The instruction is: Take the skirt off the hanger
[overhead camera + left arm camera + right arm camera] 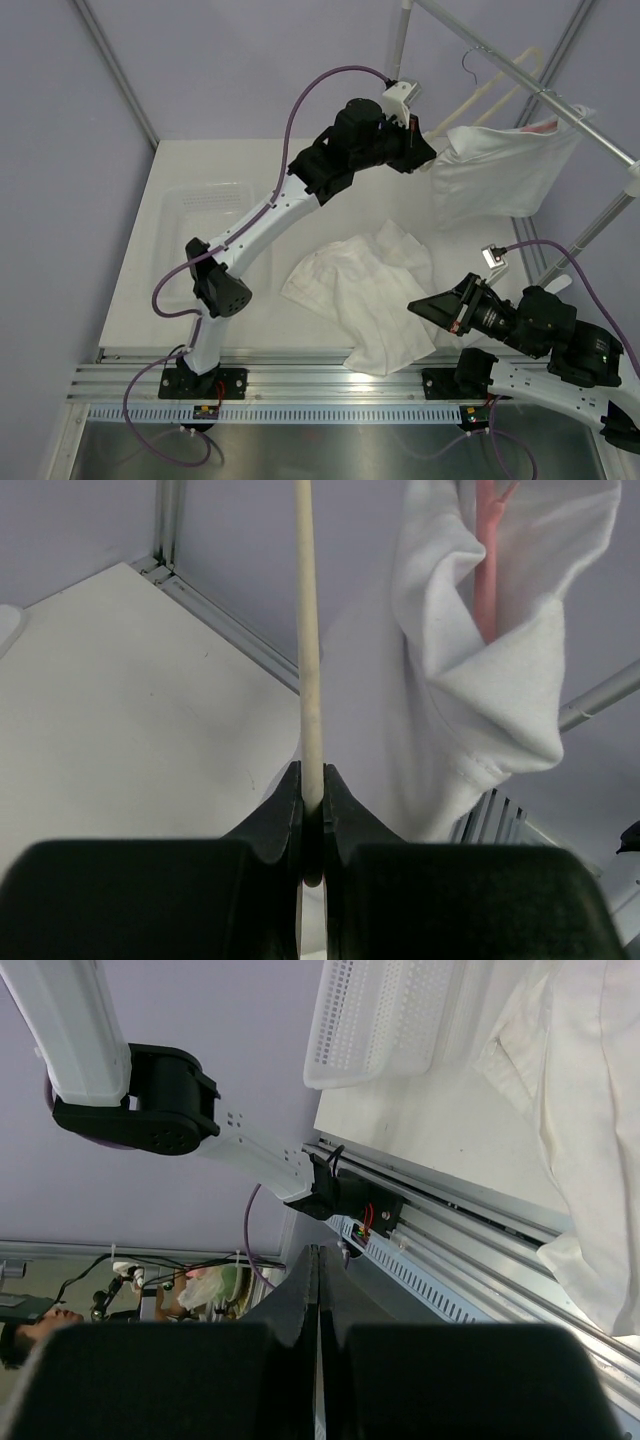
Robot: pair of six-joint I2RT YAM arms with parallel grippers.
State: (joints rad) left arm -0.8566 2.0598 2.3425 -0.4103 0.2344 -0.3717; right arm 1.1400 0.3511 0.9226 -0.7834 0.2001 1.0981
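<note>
The left gripper (312,825) clamps the cream hanger (310,650) bar, which runs straight out from it. The skirt (500,170) hangs just right. The right gripper (418,302) is closed, empty, farther off.

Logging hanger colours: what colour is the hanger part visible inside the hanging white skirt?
Pink hanger part; clearest in left wrist view.

White fabric skirt (505,170) hangs from metal rail (610,143) at far right, cream plastic hanger (490,92) just left. On the white table (140,290), crumpled white cloth (370,285) lies right of clear plastic basket (205,215).
</note>
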